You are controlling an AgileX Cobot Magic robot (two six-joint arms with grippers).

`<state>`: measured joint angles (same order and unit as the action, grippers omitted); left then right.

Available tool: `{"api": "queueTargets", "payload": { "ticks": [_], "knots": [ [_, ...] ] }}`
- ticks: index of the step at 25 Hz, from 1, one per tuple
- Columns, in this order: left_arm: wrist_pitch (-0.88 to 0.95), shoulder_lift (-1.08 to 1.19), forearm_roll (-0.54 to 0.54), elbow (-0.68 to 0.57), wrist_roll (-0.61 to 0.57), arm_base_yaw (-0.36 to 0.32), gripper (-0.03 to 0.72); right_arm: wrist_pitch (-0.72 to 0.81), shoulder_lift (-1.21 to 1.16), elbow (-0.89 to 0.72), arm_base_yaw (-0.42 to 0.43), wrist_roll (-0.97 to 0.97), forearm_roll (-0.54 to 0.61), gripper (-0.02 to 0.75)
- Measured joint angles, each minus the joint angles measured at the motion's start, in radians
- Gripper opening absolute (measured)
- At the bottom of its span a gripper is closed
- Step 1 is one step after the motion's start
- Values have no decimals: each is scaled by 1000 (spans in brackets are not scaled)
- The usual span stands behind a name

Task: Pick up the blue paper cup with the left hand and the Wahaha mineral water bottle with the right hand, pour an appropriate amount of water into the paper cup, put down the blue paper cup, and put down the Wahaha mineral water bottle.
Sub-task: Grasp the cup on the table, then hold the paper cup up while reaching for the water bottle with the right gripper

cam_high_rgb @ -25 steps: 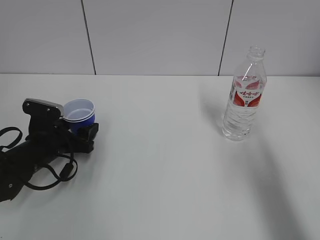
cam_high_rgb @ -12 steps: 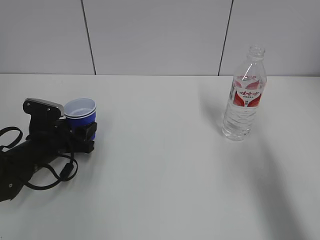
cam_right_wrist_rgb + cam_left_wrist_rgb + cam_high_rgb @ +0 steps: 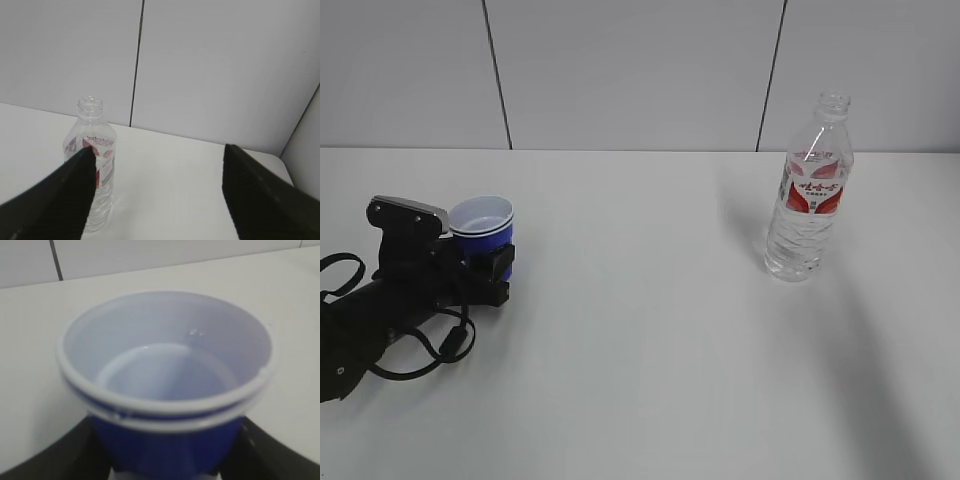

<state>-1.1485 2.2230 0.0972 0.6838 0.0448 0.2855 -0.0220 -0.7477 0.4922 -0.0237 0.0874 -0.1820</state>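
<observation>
Two task objects are standing on a white table [image 3: 650, 330], far apart. At the left of the exterior frame, the blue paper cup [image 3: 482, 232] is sitting upright between the black fingers of the left gripper [image 3: 478, 262], whose arm is lying low along the table and reaching in from the lower left corner. In the left wrist view the cup is filling most of the frame, showing its white inside and doubled white rim, with a dark finger [image 3: 60, 460] pressing against each side of its blue wall at the bottom edge; the gripper is clasping the cup. Whether the cup's base is resting on the table cannot be told.

At the upper right of the exterior frame, the Wahaha mineral water bottle [image 3: 809, 190] is standing upright and capless, its red-and-white label facing the camera. The water level inside cannot be made out.

In the right wrist view, the right gripper [image 3: 157, 192] is hanging with its jaws spread wide and nothing between them, well apart from the bottle, which is showing at the lower left of that frame.
</observation>
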Motion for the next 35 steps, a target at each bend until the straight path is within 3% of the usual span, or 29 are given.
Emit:
{"api": "queueTargets", "payload": {
  "ticks": [12,21,24,30,35],
  "knots": [
    [-2,-124,58,-76,0,0,431,-7,0,0,0,-12,16,587],
    [-2,-343,296,-236,14,0,428,-102,-40,0,0,-22,4,587],
    [-2,-397,289,-279,20,0,428,-146,-87,0,0,-44,0,601],
    [-2,-414,217,-286,22,0,428,-419,-300,0,-46,-172,-119,589],
    [-2,-414,210,-288,22,0,428,-543,-488,0,-91,-180,-141,589]
  ]
}}
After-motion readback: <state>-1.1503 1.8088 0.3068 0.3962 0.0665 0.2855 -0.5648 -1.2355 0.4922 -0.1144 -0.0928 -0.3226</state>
